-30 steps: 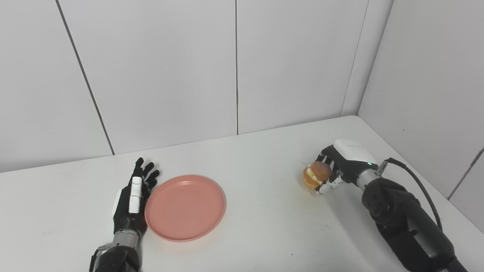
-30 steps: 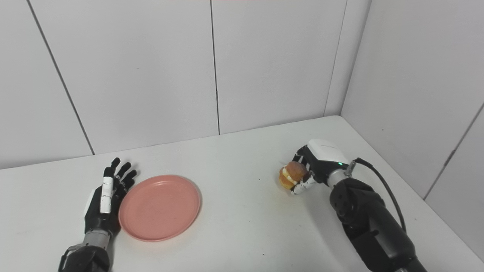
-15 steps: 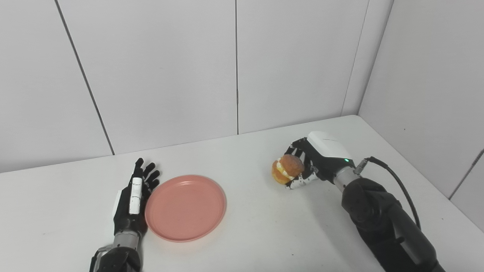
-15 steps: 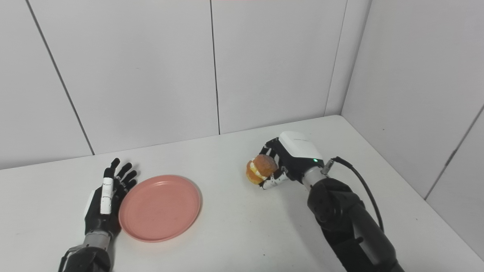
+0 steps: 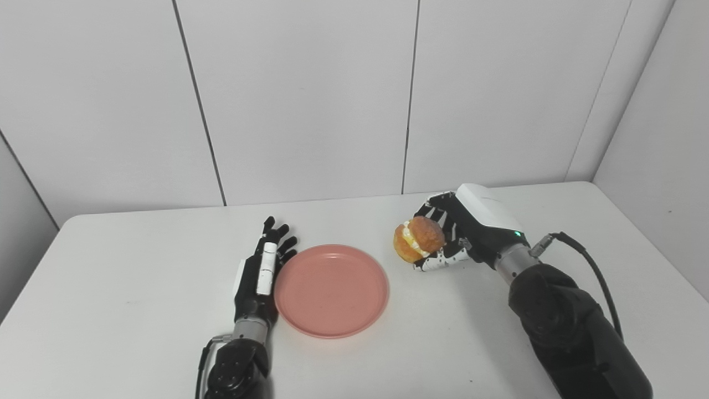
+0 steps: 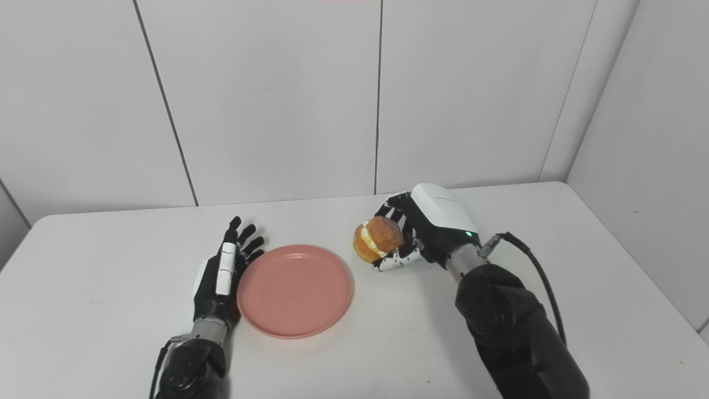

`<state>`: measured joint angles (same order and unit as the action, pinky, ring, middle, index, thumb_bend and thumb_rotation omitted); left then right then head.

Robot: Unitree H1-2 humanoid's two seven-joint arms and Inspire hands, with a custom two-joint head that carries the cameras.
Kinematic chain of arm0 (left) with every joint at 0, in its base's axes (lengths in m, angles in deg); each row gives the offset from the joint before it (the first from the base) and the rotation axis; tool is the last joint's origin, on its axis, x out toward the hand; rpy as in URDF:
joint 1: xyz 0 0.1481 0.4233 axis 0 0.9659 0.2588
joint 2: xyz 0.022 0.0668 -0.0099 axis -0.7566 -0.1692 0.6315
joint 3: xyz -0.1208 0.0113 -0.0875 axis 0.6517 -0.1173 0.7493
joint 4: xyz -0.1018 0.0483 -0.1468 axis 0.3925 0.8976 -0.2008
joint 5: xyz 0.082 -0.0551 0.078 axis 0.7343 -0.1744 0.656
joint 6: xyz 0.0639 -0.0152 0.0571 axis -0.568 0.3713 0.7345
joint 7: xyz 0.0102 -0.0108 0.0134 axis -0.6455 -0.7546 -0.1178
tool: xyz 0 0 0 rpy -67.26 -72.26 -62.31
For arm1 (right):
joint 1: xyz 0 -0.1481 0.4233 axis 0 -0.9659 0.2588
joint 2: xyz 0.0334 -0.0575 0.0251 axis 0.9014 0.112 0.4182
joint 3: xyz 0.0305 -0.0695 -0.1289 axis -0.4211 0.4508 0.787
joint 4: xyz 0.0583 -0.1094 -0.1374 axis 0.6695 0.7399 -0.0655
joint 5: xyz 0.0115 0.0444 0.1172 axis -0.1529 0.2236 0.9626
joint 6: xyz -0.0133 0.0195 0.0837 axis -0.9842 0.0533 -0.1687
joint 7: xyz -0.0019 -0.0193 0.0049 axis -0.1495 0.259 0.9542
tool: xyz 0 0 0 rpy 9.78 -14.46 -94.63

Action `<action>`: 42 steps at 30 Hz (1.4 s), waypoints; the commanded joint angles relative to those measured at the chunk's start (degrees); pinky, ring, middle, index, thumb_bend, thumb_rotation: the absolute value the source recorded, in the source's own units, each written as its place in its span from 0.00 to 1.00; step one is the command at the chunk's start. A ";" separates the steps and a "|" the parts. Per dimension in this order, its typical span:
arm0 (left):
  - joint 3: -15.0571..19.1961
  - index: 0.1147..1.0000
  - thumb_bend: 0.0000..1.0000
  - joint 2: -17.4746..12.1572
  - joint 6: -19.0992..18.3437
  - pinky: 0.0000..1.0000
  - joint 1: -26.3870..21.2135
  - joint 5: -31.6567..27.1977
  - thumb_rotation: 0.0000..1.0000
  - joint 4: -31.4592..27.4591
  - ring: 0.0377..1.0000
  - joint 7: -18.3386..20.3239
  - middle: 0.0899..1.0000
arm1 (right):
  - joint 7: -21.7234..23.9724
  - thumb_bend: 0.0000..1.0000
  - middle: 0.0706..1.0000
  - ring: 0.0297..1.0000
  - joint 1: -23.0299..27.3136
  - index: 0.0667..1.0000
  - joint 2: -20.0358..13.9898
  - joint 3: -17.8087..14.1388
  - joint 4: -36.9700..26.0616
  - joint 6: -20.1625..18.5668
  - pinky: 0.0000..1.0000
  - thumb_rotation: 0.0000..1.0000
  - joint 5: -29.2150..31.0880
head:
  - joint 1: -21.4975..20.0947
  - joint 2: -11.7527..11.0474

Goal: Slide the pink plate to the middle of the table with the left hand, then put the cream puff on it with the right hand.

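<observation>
The pink plate [image 5: 331,290] lies flat on the white table [image 5: 138,277], near its middle. My left hand [image 5: 259,277] rests open against the plate's left rim, fingers straight and pointing away from me. My right hand [image 5: 462,233] is shut on the cream puff [image 5: 418,239], a golden bun with a cream layer. The puff hangs just above the table, a little right of the plate's far right rim, apart from it.
White wall panels [image 5: 310,94] close off the back and the right side of the table. The table's left edge [image 5: 33,266] shows at the far left. My right forearm and its cable [image 5: 581,266] stretch over the table's right part.
The camera has swung left, shifting the whole picture to the right. My right hand has carried the cream puff leftward, closer to the plate. The left hand and plate have stayed put.
</observation>
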<state>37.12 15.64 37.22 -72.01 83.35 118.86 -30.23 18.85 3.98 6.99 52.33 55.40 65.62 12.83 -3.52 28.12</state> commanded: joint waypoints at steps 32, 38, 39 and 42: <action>-1.23 1.00 0.83 3.32 -1.82 0.82 5.95 2.51 0.90 3.63 0.84 -3.15 0.91 | -3.29 0.52 0.43 0.31 7.88 0.47 6.43 9.34 13.27 4.53 0.25 0.00 -0.98 | 3.35 -0.51; -1.20 1.00 0.81 3.21 -1.87 0.83 6.09 2.44 0.90 3.38 0.84 -2.97 0.91 | -4.14 0.53 0.43 0.27 9.11 0.45 6.45 11.36 18.30 6.17 0.23 0.00 -1.54 | 3.46 -0.44; -1.16 1.00 0.82 3.19 -1.90 0.83 6.08 2.36 0.90 3.39 0.84 -2.92 0.91 | -4.32 0.53 0.43 0.28 9.31 0.45 6.51 11.66 19.00 6.28 0.24 0.00 -1.74 | 3.46 -0.44; -1.16 1.00 0.82 3.17 -1.69 0.83 5.93 2.43 0.90 3.73 0.84 -2.96 0.91 | -4.60 0.53 0.43 0.27 9.88 0.45 6.91 12.30 20.96 6.63 0.22 0.00 -1.84 | 3.17 -0.28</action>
<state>35.90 18.65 37.17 -71.64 86.00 118.65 -33.00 15.79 10.47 13.58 64.78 77.01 69.47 11.26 -0.35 27.77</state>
